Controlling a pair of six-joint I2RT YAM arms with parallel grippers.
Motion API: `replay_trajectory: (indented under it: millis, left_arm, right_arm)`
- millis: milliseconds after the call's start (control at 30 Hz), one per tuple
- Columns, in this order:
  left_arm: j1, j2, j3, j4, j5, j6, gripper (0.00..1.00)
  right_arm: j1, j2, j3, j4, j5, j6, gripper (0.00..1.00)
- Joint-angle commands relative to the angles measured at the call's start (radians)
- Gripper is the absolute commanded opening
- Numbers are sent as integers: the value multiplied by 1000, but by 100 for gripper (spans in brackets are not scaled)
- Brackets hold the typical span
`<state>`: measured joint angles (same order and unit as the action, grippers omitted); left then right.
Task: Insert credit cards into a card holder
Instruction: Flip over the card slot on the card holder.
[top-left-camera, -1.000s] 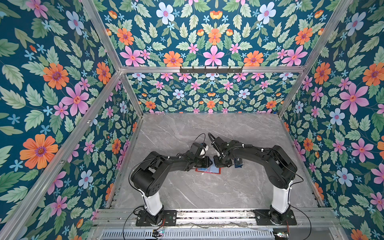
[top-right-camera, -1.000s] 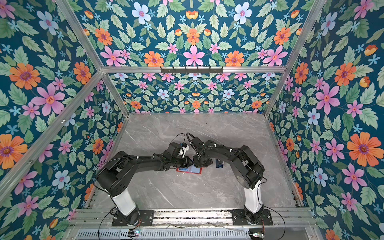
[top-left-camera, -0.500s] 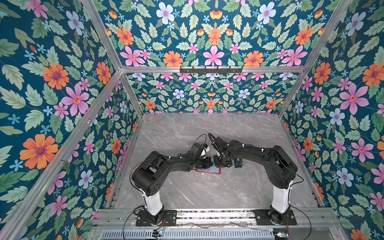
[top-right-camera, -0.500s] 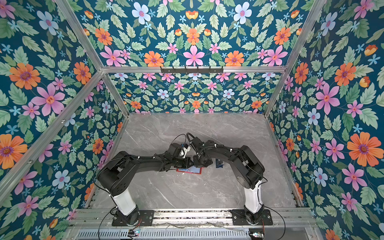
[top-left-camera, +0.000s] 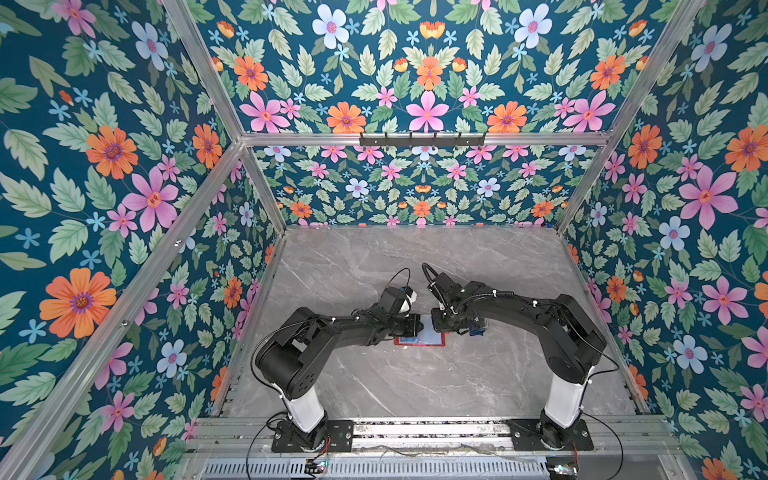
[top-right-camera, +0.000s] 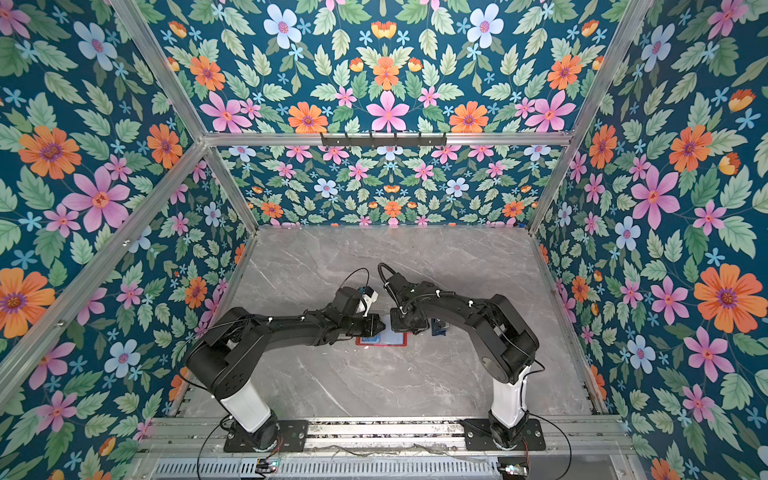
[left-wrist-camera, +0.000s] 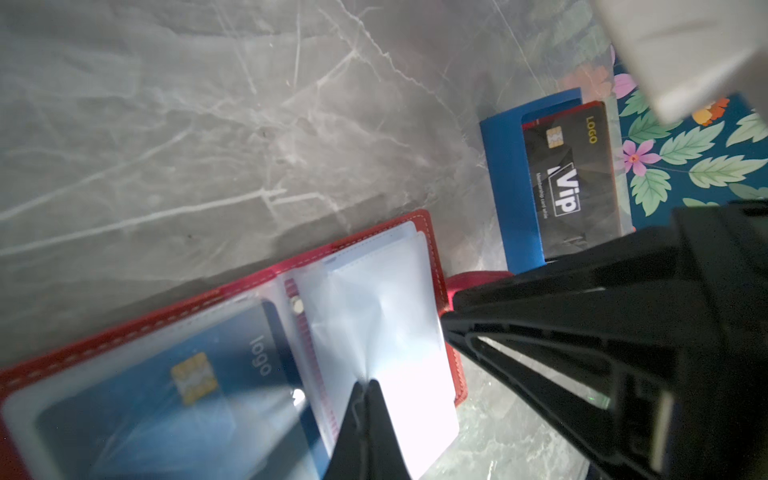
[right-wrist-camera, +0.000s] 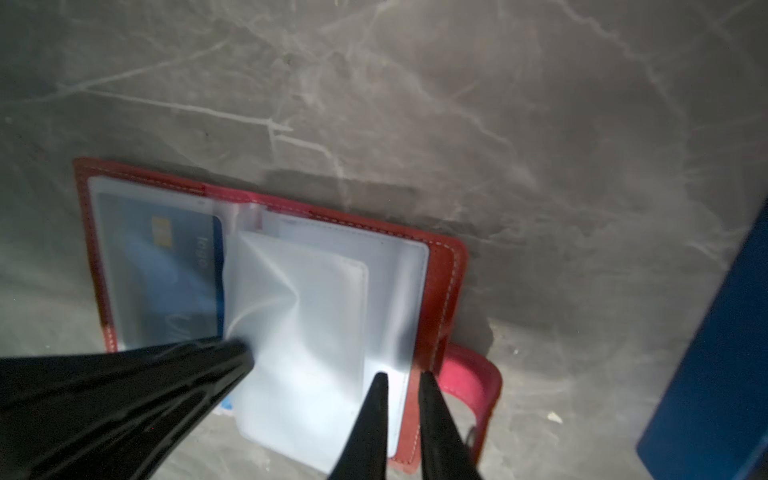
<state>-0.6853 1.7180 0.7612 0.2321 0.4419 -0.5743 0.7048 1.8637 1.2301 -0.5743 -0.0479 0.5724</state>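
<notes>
our left fingers (left-wrist-camera: 358, 419) had just clenched on a clear sleeve (left-wrist-camera: 374, 324) of the card holder (right-wrist-camera: 442, 291), readying a pocket; right fingers (right-wrist-camera: 374, 415) hovered parted, empty.

Robot test cell: floral walls (top-left-camera: 104, 208), aluminium frame (top-left-camera: 291, 139), marble tabletop (top-left-camera: 415, 382).

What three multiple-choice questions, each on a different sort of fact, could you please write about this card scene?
1. The left gripper is:
A. wide open
B. shut on a clear sleeve
C. shut on a card

2. The card inside the card holder is:
A. blue
B. green
C. yellow

3. The black card lies:
A. in the card holder
B. in the blue tray
C. in the left gripper

Key: B, its fingertips pinch the puckered sleeve. A, blue shows through the plastic. B, it sits in the tray beside the holder.
</notes>
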Motion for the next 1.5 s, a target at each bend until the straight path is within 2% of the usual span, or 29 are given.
replay_trajectory:
  millis: [0, 367, 667, 733, 867, 967, 1100, 1467]
  left_arm:
    - [1, -5, -2, 21, -9, -5, 0]
    - [1, 6, -3, 33, 2, -8, 0]
    - [1, -6, -10, 35, -5, -6, 0]
    - [2, -11, -12, 30, -12, -6, 6]
    - [1, -38, -21, 10, -61, -1, 27]
    - [2, -71, -33, -3, -107, 4, 33]
    - [1, -108, -46, -18, -154, 12, 34]
    - [2, -186, -92, -43, -250, 27, 34]
  right_arm:
    - [1, 12, 7, 2, -5, 13, 16]
    - [1, 34, 24, 4, -39, 9, 16]
    - [-1, 22, 17, 29, -63, 10, 27]
    - [-1, 20, 18, 28, -66, 10, 28]
    - [-2, 10, 18, 28, -66, 9, 32]
    - [-1, 8, 22, 27, -69, 1, 37]
    - [-1, 12, 27, 31, -85, -17, 44]
    - [12, 29, 86, -7, -99, -58, 52]
